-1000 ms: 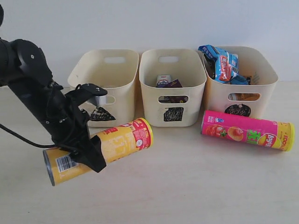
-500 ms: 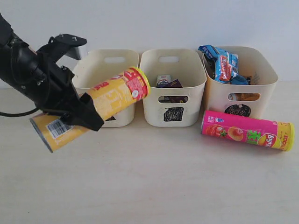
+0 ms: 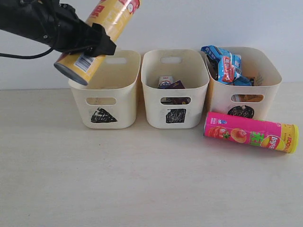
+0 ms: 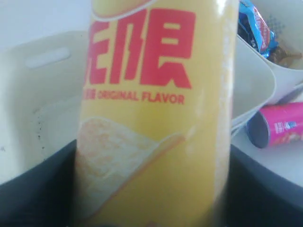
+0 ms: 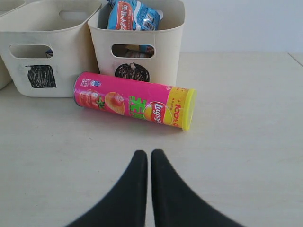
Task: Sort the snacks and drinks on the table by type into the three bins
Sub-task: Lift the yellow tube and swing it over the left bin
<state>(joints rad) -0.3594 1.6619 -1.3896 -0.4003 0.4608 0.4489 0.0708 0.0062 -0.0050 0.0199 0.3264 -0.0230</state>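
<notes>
My left gripper (image 3: pixel 90 40) is shut on the yellow chip tube (image 3: pixel 102 26), which it holds tilted high above the triangle bin (image 3: pixel 106 90). That yellow chip tube (image 4: pixel 156 113) fills the left wrist view. The pink chip tube (image 3: pixel 250 132) lies on the table (image 3: pixel 142 179) in front of the circle bin (image 3: pixel 246 87). Two small drink cartons (image 3: pixel 170 83) sit inside the square bin (image 3: pixel 175 92). Blue packets (image 3: pixel 225 64) pile up in the circle bin. My right gripper (image 5: pixel 149 155) is shut, with nothing in it, a little short of the pink chip tube (image 5: pixel 135 100); it is out of the exterior view.
An orange-brown bag (image 3: pixel 247 98) shows through the circle bin's handle cutout. The three bins stand side by side against the white back wall (image 3: pixel 189 23).
My left gripper has lifted the yellow chip tube from near the table up to above the triangle bin and swung it steeper. The pink tube and right gripper side look unchanged.
</notes>
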